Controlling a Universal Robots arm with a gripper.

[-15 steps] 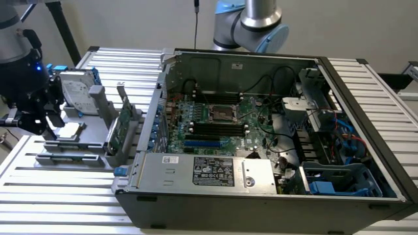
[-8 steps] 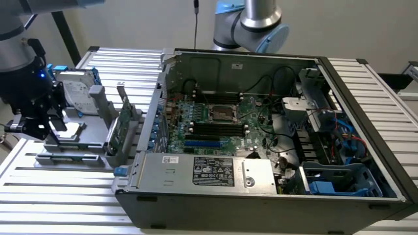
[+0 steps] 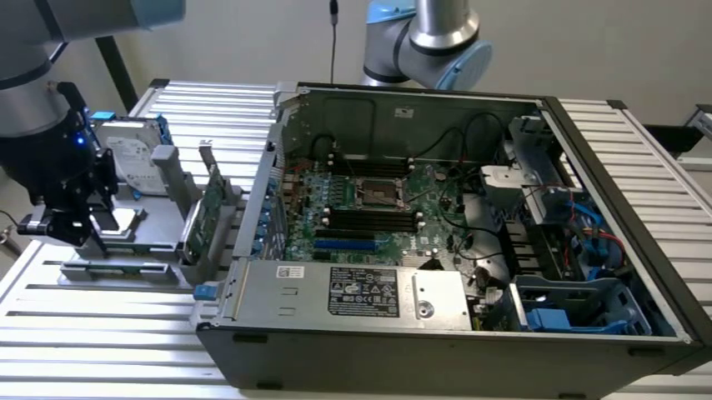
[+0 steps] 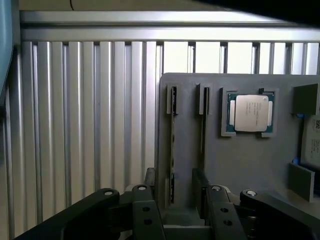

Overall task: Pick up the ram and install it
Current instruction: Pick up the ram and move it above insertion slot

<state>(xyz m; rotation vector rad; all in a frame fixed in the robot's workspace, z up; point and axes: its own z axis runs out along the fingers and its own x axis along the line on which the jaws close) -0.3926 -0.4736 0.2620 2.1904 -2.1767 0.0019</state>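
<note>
Pincer [image 4: 175, 189] part open, gripping nothing. My two fingers [image 4: 150, 192] sit low over the grey tray [image 4: 240, 165], at its near edge. Ram [image 4: 172, 145] stands on edge in a narrow slot of the tray, and the end nearest me lies between my fingers. Can't tell if either finger touches it. Second thin stick [image 4: 203, 125] stands on edge in the next tray slot, just beside the ram and parallel to it. Processor chip [image 4: 250, 112] lies flat in a square tray pocket beyond the second stick. Hard drive [image 3: 125, 158] sits at the tray's far end. Broader green card [image 3: 207, 212] stands upright on the tray side nearest the computer case [image 3: 445, 354]. Case is open, beside the tray on the exterior view's right, motherboard showing. Tray rests on the slatted metal table [image 4: 75, 125].
</note>
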